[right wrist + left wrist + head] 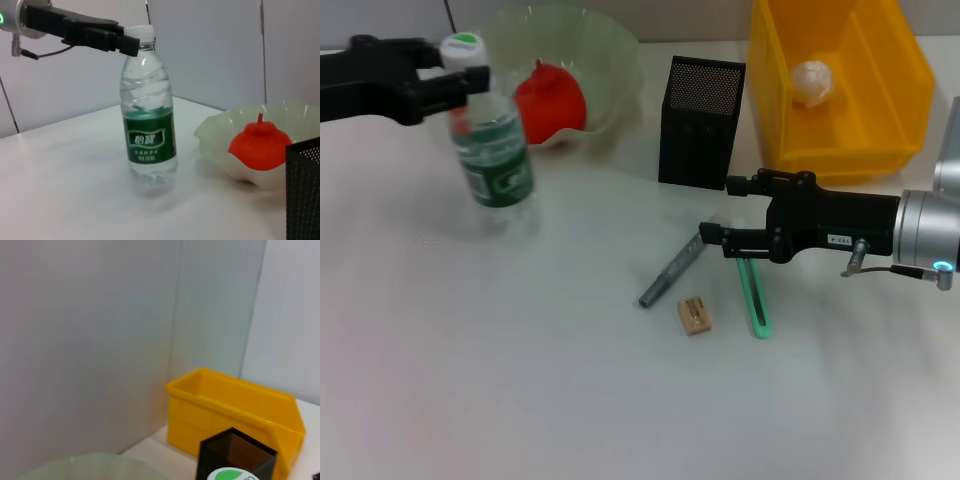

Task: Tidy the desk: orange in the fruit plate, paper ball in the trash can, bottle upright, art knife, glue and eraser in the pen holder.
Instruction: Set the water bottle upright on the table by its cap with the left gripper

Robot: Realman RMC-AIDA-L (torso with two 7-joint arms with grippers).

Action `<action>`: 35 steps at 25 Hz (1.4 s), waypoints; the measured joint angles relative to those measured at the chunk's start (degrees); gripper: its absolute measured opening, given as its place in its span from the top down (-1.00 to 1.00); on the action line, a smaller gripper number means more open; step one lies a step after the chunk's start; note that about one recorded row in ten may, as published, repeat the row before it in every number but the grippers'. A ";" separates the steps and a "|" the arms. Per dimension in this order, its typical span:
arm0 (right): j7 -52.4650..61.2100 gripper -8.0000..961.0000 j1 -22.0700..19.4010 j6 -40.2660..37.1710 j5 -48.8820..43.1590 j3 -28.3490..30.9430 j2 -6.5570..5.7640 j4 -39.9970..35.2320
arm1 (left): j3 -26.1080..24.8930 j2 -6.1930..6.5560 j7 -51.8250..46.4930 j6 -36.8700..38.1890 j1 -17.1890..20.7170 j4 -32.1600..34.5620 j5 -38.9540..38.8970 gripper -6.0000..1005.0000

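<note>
You have the big steps behind you: on the white worktop (520,380) the bright yellow rectangular trash can (880,120) holds the crumpled off-white paper ball (811,82), and the wide pale-green scalloped fruit plate (610,60) holds the red-orange orange (550,100). The clear plastic bottle (492,150) with the dark green label is held upright near the plate, your left tool (455,75) clamped at its white-and-green cap, so judge that step nearly done. The black square mesh pen holder (700,120) awaits three small things lying between it and you: a grey stick (672,270), a green art knife (754,295) under your right tool (732,240), whose fingers stand apart, and the tan block eraser (694,315) beside them
</note>
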 joint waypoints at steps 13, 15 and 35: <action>0.00 -0.66 0.59 -0.11 0.00 -0.09 0.04 0.18 | -5.37 -2.02 6.21 -3.95 1.63 -1.98 -0.26 0.00; 0.00 -0.66 0.59 -0.11 0.00 -0.09 0.05 0.18 | -5.42 -2.04 6.59 -4.87 1.47 -3.12 -0.27 0.00; 0.06 -0.66 0.71 0.09 0.00 -0.09 0.08 0.18 | -4.89 -2.15 8.00 -9.09 0.16 -6.79 0.13 -0.03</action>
